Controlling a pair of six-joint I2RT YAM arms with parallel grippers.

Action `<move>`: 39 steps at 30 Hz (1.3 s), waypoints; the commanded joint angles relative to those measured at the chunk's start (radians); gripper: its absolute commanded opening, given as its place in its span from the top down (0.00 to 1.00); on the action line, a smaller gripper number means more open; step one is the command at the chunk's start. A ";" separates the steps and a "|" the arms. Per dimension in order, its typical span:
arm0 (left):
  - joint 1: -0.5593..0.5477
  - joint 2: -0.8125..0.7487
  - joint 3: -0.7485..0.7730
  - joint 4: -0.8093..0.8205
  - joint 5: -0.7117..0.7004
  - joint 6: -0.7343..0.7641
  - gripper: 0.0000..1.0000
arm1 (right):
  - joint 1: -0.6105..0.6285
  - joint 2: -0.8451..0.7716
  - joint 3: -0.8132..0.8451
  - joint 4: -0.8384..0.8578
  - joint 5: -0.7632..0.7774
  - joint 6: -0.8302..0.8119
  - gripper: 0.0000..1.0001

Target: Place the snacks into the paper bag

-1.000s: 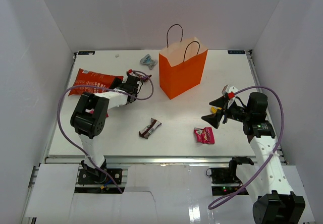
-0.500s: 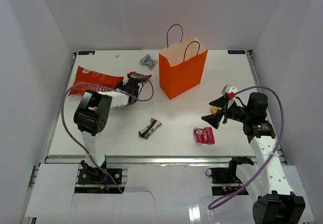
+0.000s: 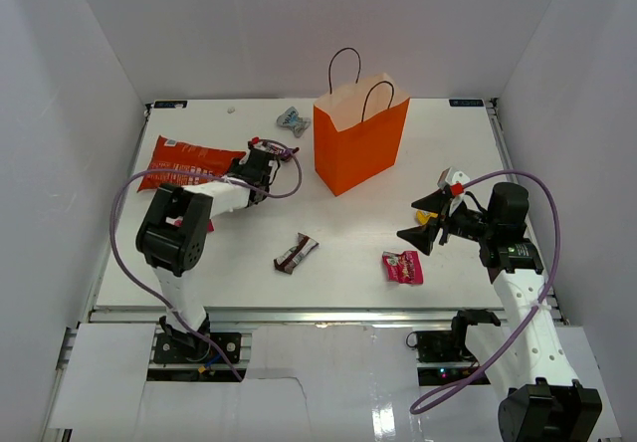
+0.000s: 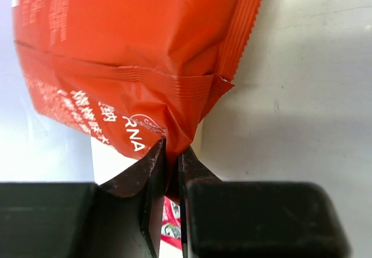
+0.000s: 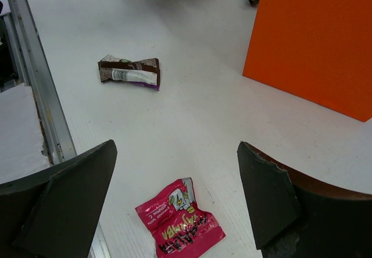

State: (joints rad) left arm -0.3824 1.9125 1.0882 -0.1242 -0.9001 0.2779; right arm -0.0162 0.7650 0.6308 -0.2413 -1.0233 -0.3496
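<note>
The left gripper [image 4: 171,171] has just closed on a corner of the red chip bag [image 3: 184,161], which lies far left on the table. You can likely lift it now. The right gripper [image 3: 423,220] stays spread.

Count:
- one paper bag [image 3: 363,148], upright
- one chip bag
- two pink packets [image 3: 403,267]
- two brown candy bars [image 3: 297,253]
- one silvery-blue wrapper [image 3: 292,117]

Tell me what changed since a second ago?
The left gripper closed and pinched a corner of the red chip bag. The right gripper stayed open where it was, and the orange paper bag, brown candy bars and pink packets did not move.
</note>
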 commanded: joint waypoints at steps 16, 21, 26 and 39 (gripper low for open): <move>0.039 -0.484 0.088 -0.236 0.438 -0.312 1.00 | 0.007 -0.004 0.010 0.000 -0.017 -0.014 0.10; 0.045 -0.549 0.136 -0.250 0.562 -0.344 1.00 | 0.007 0.000 0.009 0.004 -0.009 -0.014 0.10; 0.046 -0.604 0.202 -0.256 0.627 -0.345 1.00 | 0.007 0.002 0.009 0.007 -0.003 -0.015 0.10; 0.046 -0.616 0.315 -0.264 0.756 -0.319 1.00 | 0.007 0.011 0.007 0.008 0.011 -0.017 0.10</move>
State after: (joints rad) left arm -0.3386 1.3182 1.3766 -0.3801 -0.1986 -0.0490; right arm -0.0162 0.7765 0.6308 -0.2409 -1.0138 -0.3511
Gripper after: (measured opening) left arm 0.210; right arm 0.901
